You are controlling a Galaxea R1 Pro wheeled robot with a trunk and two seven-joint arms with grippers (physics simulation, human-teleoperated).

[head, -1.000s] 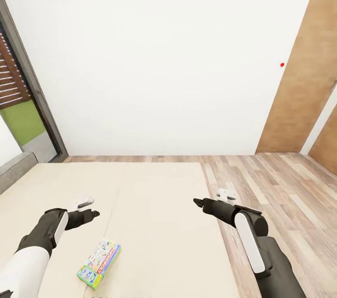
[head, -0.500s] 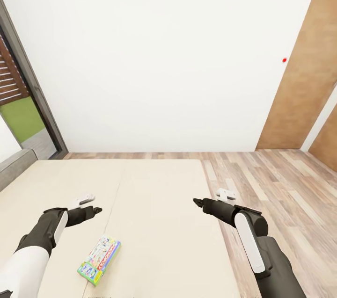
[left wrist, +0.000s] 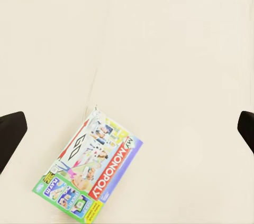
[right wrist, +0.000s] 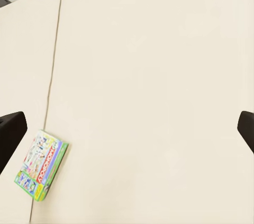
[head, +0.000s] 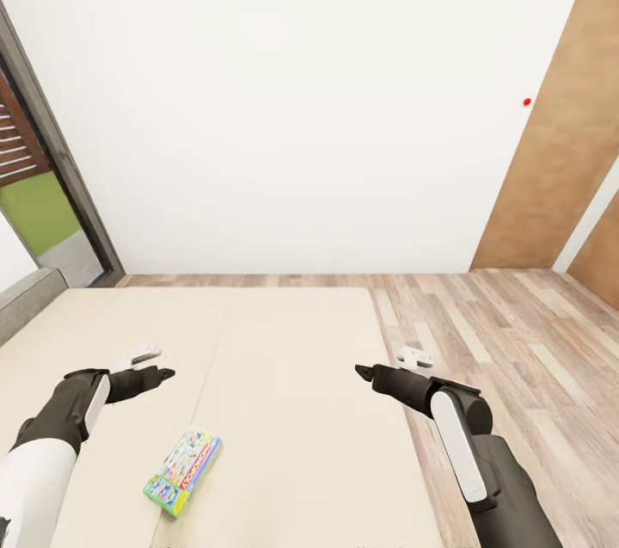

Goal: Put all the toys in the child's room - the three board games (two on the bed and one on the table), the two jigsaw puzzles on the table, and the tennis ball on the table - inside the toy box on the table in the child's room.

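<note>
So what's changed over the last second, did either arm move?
The left gripper has drawn back toward the robot's left and slightly higher in the head view, jaws open and holding nothing. The view also tilted a little. The board game lies on the bed as before, untouched, and the right gripper has kept its place, open.
</note>
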